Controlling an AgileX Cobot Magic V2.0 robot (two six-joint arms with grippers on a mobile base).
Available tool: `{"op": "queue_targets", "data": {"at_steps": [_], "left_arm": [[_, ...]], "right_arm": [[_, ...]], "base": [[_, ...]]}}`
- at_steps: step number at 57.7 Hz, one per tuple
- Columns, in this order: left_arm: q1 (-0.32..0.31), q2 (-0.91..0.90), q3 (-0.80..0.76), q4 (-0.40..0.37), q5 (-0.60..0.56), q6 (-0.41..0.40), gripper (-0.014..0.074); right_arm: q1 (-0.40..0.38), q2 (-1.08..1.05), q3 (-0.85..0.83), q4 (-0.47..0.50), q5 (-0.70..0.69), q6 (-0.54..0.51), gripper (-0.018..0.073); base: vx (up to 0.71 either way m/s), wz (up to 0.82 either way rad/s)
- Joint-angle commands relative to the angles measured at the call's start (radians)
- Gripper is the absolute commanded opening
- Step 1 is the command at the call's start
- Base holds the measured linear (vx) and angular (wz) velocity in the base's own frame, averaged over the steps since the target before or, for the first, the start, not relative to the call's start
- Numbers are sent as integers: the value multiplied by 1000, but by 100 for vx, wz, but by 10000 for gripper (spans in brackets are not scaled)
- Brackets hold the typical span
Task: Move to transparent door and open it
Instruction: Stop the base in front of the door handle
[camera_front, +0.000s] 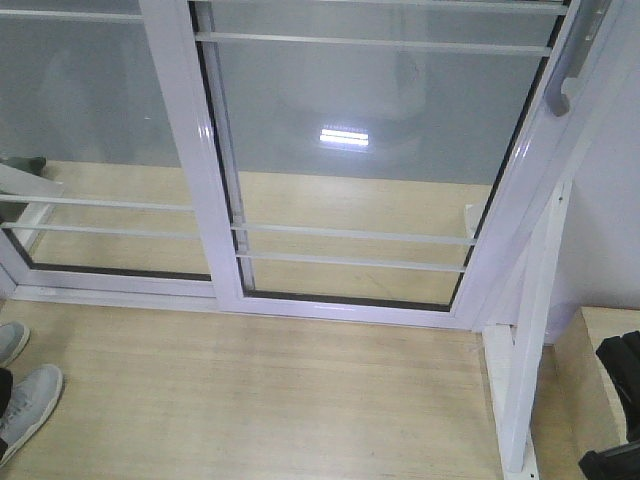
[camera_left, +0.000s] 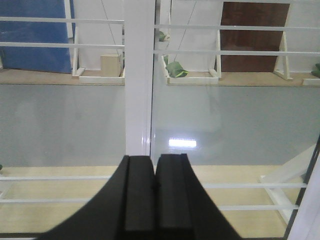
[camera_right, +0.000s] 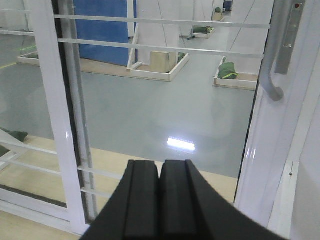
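Left fingers (camera_left: 140, 200) and right fingers (camera_right: 142, 200) pressed together, empty. Approach squarely; part right fingers, hook handle (camera_right: 273, 92) of transparent door (camera_front: 370, 130), slide leftward.

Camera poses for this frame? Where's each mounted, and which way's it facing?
Exterior front: up high, tilted down at the transparent door and wood floor; right claw shows at lower right edge.
Left wrist: behind shut left claw, facing a white frame upright.
Right wrist: behind shut right claw, facing the same door.
Shared: front and right wrist both show the handle.

place: indoor test hall | cues: glossy grey floor (camera_right: 150, 110), framed wooden mock-up platforms (camera_right: 169, 75), blue partition (camera_right: 100, 30)
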Motion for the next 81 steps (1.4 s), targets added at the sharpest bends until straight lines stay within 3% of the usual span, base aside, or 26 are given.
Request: {"op": "queue_targets", "data": {"at_steps": [1,81], "left_arm": [[-3,-13,30,-7,-88,-7,-3],[-3,-13,30,-7,-88,-7,-3]], "right_arm": [[-2,-14,14,-1,-83,-2,-1],[-2,-14,14,-1,-83,-2,-1]], "base": [[30,-21],[11,-7]]}}
